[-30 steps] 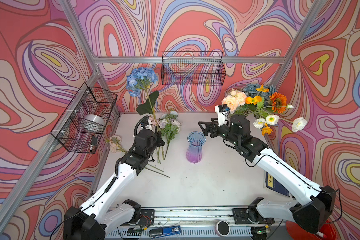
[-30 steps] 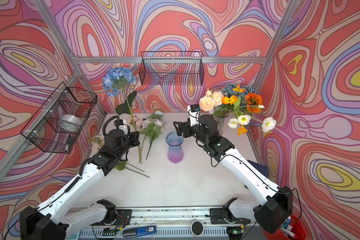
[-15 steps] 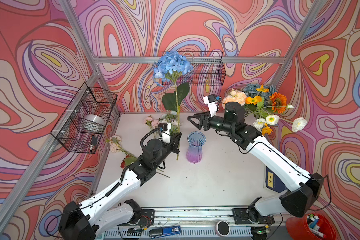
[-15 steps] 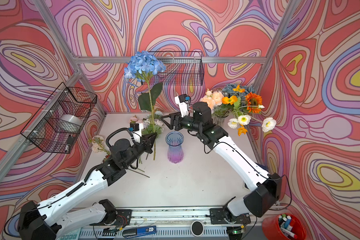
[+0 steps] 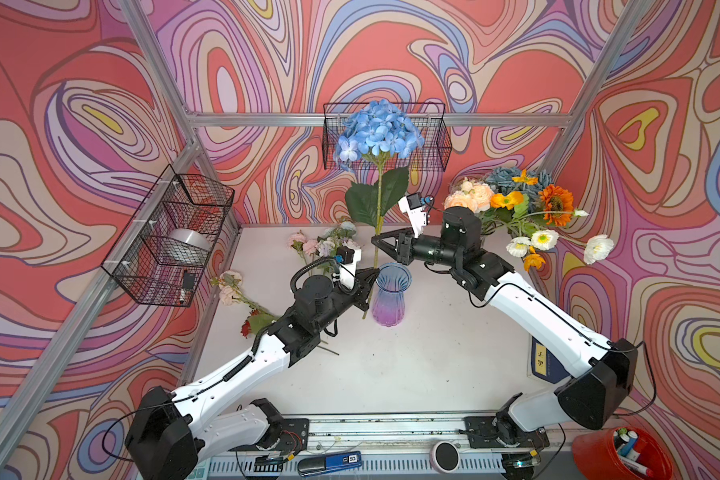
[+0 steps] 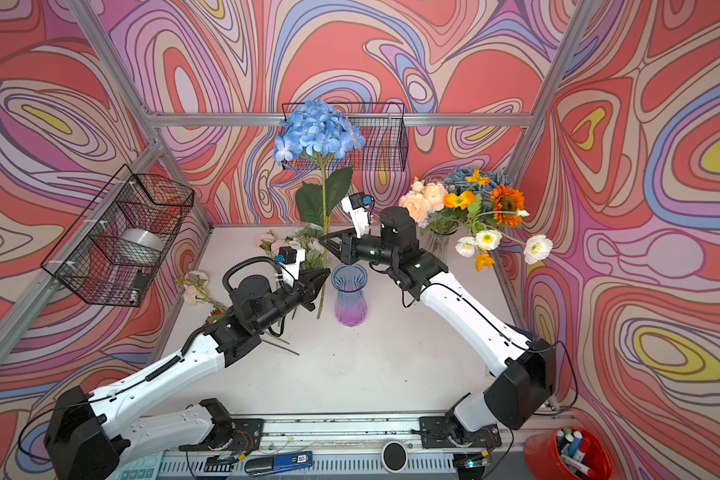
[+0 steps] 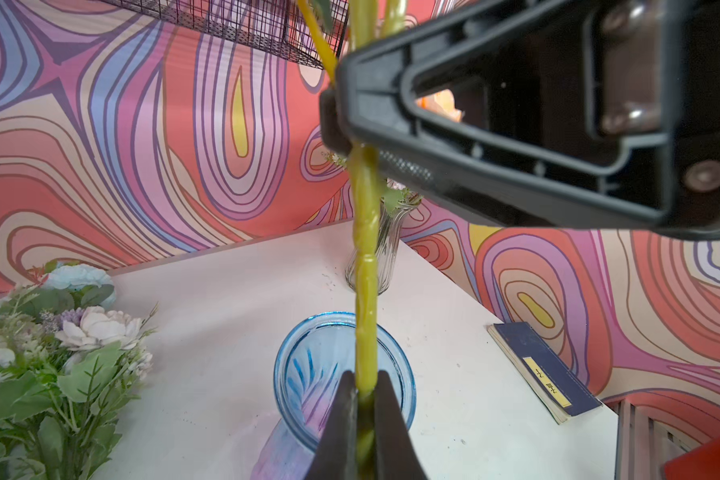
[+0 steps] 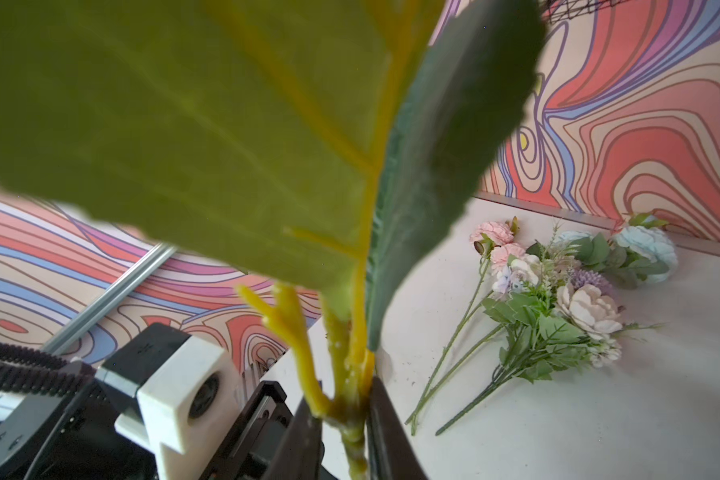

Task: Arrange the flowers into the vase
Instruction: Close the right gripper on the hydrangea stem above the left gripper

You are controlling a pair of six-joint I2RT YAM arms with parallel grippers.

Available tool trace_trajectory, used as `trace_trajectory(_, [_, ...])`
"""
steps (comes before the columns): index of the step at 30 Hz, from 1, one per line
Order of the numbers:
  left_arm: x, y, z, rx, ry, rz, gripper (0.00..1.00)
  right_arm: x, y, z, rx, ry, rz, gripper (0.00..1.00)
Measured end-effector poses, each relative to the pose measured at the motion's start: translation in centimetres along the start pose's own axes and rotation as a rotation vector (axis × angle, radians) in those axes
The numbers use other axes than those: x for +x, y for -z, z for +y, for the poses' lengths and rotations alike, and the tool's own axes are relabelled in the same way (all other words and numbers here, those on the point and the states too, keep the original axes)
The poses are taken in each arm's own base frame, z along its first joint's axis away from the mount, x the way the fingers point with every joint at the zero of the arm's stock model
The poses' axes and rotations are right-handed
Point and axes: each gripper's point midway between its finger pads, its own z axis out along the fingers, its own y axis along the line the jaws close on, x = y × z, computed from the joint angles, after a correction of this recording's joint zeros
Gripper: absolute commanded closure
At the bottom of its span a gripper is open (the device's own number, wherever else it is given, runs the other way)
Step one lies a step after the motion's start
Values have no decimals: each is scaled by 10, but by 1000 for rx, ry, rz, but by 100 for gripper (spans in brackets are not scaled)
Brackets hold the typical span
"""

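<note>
Blue petals crown the tallest thing in the scene. A blue hydrangea stands upright over the middle of the white bench, its head high toward 12 o'clock in both top views. Two broad green leaves sit partway down its stem.

The left tool is clamped on the lower stem. The left wrist view shows its two fingers pressed against the yellow-green stalk. Higher up, just under the leaves, the right tool reaches in from 3 o'clock and is closed on the same stem. In the right wrist view it has a finger on each side of the stalk.

The blue-to-purple glass vase stands upright on the bench near its centre. In both top views the stem's cut end hangs just beside the vase at its 9 o'clock side, outside the rim. Whether the end touches the bench cannot be told.

A loose bunch of pink, white and lilac flowers lies flat on the bench at 11 o'clock from the vase. A peach sprig lies at 9 o'clock, near the bench edge.

In the back corner at 2 o'clock, a clear glass vase holds a bouquet of peach, orange, white and blue heads. A dark blue book lies at 4 o'clock, along the bench's edge.
</note>
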Motion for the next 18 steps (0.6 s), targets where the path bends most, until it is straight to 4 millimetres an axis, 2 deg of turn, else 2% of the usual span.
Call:
trace_trajectory(5, [-1,2,0,0,-3,0,100,1,-2,-7,16,-1,1,97])
trace_trajectory(6, [-1,2,0,-1,-3,0,95,2,-2,-7,16,0,1,99])
trace_trajectory(7, [-2,3,0,-2,-3,-2,73,1,-2,-7,16,0,1,100])
trace_trajectory(9, [-4,5,-2,4,-9,-7,14,2,-2,-7,15,-1,0,100])
trace_trajectory(10, [-6,6,-5,10,-9,-15,1,4,-3,-8,17,-3,6,100])
trace_trajectory(14, [-20,18,-7,10,1,-76,0,14,-4,-15,51,-17,29,100])
trace_trajectory(18, [-21,33,8,-65,33,-125,0,15,-1,-31,147,-4,24,100])
